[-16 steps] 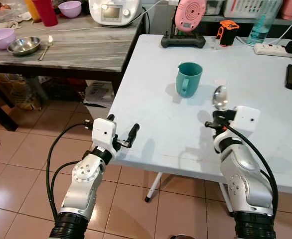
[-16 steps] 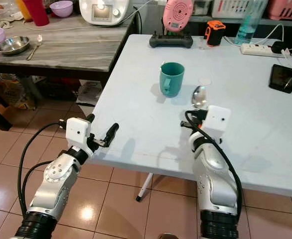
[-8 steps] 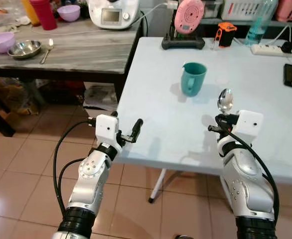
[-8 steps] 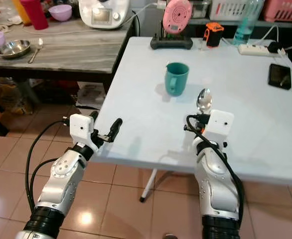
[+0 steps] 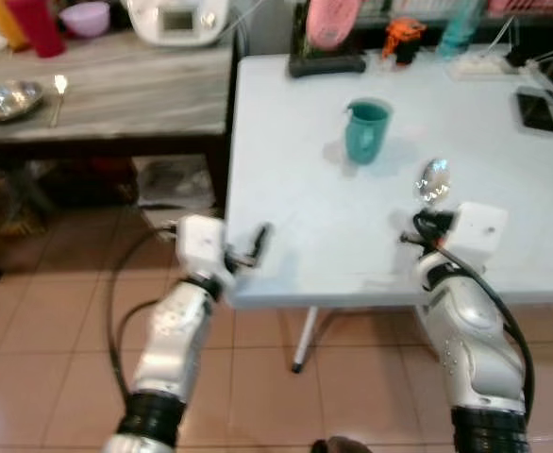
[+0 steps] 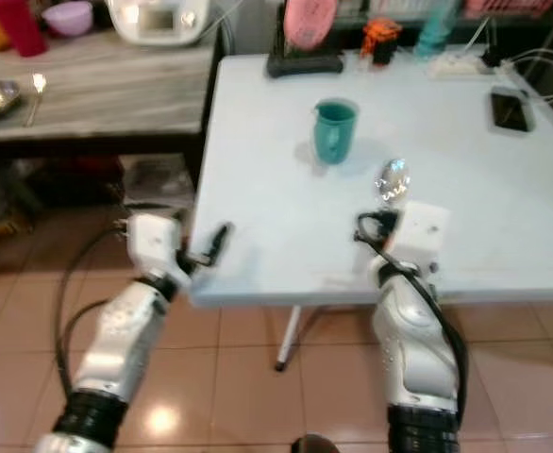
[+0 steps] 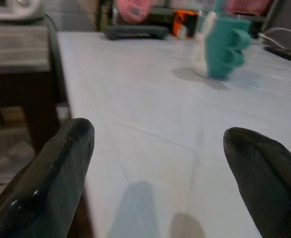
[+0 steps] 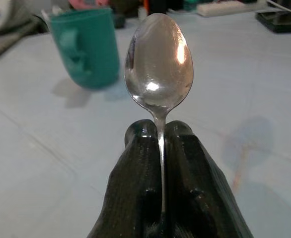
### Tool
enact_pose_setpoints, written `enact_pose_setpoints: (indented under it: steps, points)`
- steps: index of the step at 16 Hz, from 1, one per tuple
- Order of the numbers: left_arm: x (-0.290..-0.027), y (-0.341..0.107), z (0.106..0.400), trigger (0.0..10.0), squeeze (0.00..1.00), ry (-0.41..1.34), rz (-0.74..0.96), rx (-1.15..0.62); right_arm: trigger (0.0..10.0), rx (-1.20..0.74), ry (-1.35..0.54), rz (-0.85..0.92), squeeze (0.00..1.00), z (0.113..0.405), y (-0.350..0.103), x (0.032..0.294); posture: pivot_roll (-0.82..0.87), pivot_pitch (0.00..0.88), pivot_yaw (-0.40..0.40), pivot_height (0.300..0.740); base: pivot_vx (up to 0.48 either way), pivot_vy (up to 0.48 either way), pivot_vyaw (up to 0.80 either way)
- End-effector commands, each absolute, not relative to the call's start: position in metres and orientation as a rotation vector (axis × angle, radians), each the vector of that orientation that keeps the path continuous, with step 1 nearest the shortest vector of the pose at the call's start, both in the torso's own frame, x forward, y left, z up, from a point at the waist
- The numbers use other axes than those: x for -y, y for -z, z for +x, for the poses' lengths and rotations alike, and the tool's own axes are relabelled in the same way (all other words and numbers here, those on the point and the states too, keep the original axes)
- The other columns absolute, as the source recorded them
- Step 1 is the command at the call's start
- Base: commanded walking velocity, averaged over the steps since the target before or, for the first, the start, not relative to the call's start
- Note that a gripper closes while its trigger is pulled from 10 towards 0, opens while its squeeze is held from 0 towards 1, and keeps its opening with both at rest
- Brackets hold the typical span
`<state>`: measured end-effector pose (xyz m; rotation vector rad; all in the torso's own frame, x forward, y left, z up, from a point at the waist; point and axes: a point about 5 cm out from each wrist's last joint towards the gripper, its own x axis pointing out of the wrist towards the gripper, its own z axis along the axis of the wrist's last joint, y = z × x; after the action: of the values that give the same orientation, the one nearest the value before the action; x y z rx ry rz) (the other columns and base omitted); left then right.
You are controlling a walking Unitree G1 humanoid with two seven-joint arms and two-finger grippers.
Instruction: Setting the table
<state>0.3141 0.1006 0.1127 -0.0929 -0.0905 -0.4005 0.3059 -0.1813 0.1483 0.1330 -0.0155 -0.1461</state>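
- The right gripper point(image 8: 160, 136) is pinching a metal spoon point(image 8: 159, 64) by the handle, fingers pressed tight together on it, bowl sticking out past the tips and facing the camera.
- In the head views that spoon point(image 5: 434, 181) is hanging above the white table point(image 5: 295, 217), near its front edge, not touching the top.
- A teal mug point(image 5: 366, 130) is sitting on the table farther back and to the robot's left of the spoon, handle pointing roughly toward the robot.
- The left gripper point(image 5: 250, 250) is hovering right at the table's front-left edge with its two black fingers point(image 7: 51, 183) spread wide, holding nothing.
- Along the far edge there's a pink gadget on a black base point(image 5: 326, 64), something orange point(image 5: 404, 33), a power strip point(image 5: 484, 64) and a dark phone point(image 5: 541, 109).
- Off to the left a wooden side table point(image 5: 116, 94) is carrying a steel bowl point(image 5: 8, 97), another spoon point(image 5: 58, 90), a purple bowl point(image 5: 86, 17) and a white appliance point(image 5: 177, 19).
- Head views are looking a bit blurry.
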Motion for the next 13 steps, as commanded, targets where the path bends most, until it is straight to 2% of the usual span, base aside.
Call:
enact_pose_setpoints:
  steps: [1, 13]
  points:
    - [-0.1069, -0.113, 0.3143, 10.0, 0.0, 0.386, -0.077, 0.094, 10.0, 0.044, 0.133, 0.139, 0.0, 0.3067, -0.1536, 0.1755, -0.3, 0.083, 0.063, 0.74, 0.0, 0.461, 0.0]
    - [-0.1004, -0.1147, 0.3164, 10.0, 0.0, 0.392, -0.087, 0.098, 10.0, 0.05, 0.151, 0.143, 0.0, 0.3044, -0.1509, 0.1779, -0.3, 0.083, 0.068, 0.74, 0.0, 0.47, 0.0]
